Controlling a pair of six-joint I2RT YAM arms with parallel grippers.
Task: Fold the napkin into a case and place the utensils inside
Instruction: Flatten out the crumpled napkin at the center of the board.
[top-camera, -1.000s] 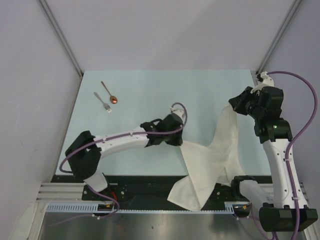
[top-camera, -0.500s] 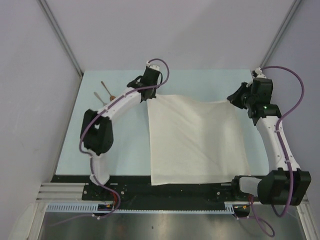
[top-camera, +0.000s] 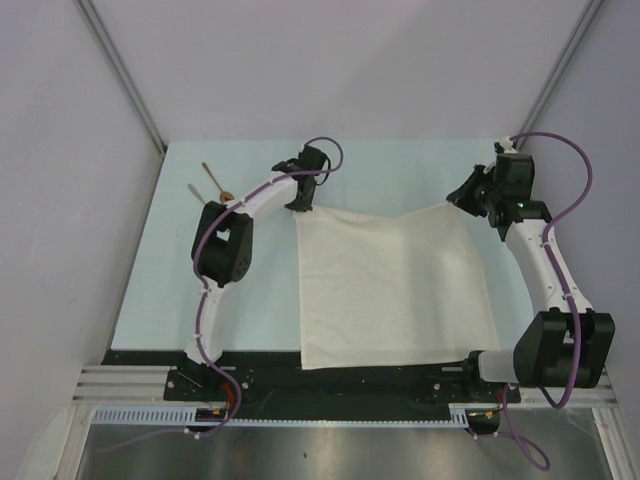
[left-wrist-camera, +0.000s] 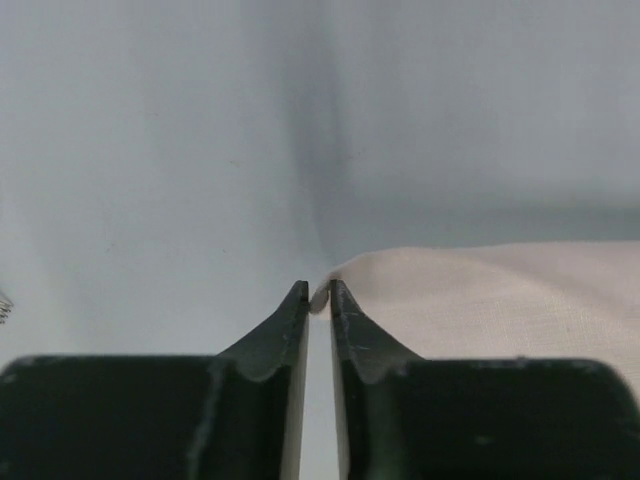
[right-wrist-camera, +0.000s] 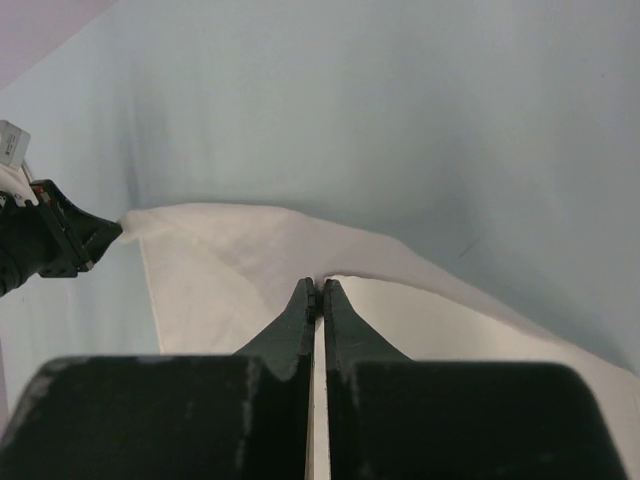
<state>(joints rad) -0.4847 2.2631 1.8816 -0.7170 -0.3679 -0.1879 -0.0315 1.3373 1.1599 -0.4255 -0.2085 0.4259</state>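
- The left gripper sits low at the far-left corner of the napkin. Its jaws stand slightly apart, and the tip of that corner lies between the fingertips. I cannot tell whether they are pinching the cloth or have let it go.
- The right gripper is clenched on the far-right corner of the napkin. Its tips meet on the hem, and the cloth rises from the table into them in a large, high slope.
- Between the 2 grippers the far edge runs nearly straight, flat at the left end and lifted at the right.
- The rest of the napkin lies open as 1 flat square in the middle of the table. Its near edge reaches the front edge by the arm bases, and only faint creases show.
- The spoon and the fork lie side by side at the far-left of the table, apart from the cloth. The left arm crosses over their near ends, and the copper bowl just peeks out beside it.
- Progress, as I judge it:
  - Spreading the cloth looks about done.
  - No fold has been made and no pouch exists yet.
  - Both utensils are untouched.
  - That leaves every fold that forms the case, then picking up the 2 utensils and slipping them inside, so the task is at an early stage.
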